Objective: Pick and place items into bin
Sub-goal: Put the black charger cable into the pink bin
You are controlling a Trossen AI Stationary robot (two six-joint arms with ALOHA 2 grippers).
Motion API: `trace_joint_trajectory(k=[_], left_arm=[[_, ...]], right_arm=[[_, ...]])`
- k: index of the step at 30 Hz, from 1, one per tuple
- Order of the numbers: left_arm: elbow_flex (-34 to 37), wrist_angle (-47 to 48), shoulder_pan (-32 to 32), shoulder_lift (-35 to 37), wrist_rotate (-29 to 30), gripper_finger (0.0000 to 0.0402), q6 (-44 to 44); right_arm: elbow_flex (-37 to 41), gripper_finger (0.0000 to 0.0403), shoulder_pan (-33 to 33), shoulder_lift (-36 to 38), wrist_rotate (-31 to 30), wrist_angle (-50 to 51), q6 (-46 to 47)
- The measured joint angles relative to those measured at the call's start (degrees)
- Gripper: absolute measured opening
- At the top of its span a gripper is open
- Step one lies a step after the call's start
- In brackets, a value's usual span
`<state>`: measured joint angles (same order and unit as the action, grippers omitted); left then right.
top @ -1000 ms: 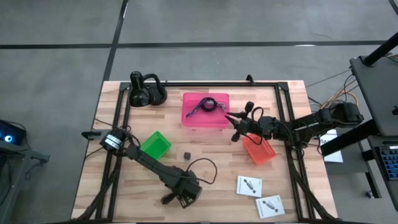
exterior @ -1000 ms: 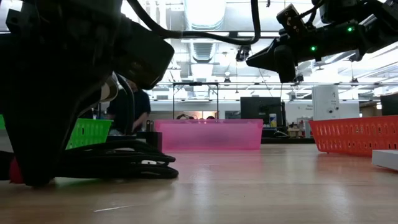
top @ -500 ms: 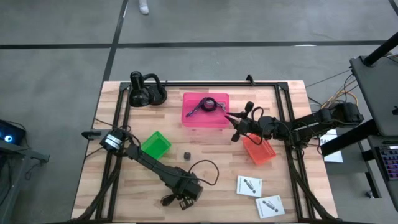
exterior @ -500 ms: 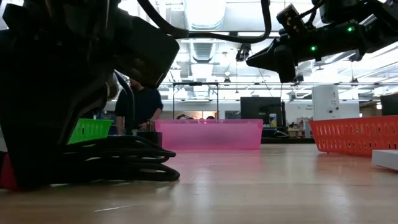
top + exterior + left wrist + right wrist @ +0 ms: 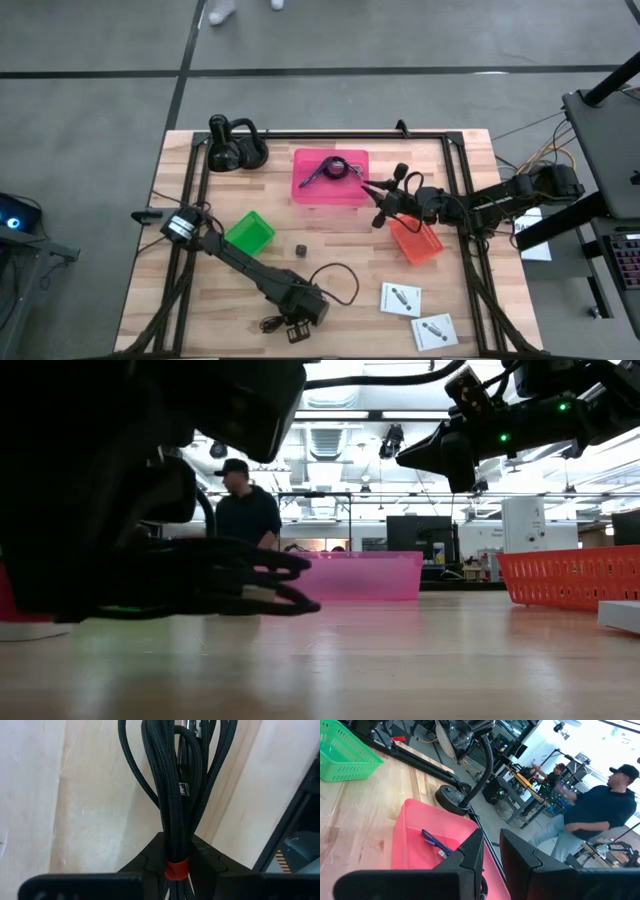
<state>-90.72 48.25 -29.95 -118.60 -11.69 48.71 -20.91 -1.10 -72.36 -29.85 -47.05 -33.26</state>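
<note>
My left gripper stands near the table's near edge, shut on the black coiled cable, whose strands run forward from the fingers in the left wrist view. My right gripper hovers shut and holding nothing beside the right end of the pink bin. The purple cable lies inside that bin. A tiny dark cube sits on the wood mid-table. Two flat white packets lie flat near the near right corner. I make out no silvery cable or clear piece. My left gripper pinches the cable bundle between its two fingers at the red band that ties the strands. The strands run along the fingers and fan out ahead of them. In the low view the gripped end stands a little above the wood; the far loop trails toward the table's right.
A green bin sits left of centre and an orange bin just under my right arm. A black stand with a hose occupies the far left corner. A person walks in the room beyond the table. Bare wood lies between the bins.
My left gripper has moved toward the table's near edge and risen slightly, closing on the cable. The gripped bundle has come up off the wood and its loop has slid after it. My right arm has kept still.
</note>
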Motion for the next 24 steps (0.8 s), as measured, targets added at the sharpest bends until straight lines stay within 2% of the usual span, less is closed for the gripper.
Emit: trace_joint_trajectory(k=[6, 24], left_arm=[[-1.2, 0.2, 0.5, 0.3, 0.5, 0.0044, -2.5], [-6.1, 0.4, 3.7, 0.4, 8.2, 0.0044, -15.7]], right_arm=[[0.0, 0.0052, 0.0, 0.0, 0.0, 0.0, 0.0], [0.0, 0.0052, 0.0, 0.0, 0.0, 0.0, 0.0]])
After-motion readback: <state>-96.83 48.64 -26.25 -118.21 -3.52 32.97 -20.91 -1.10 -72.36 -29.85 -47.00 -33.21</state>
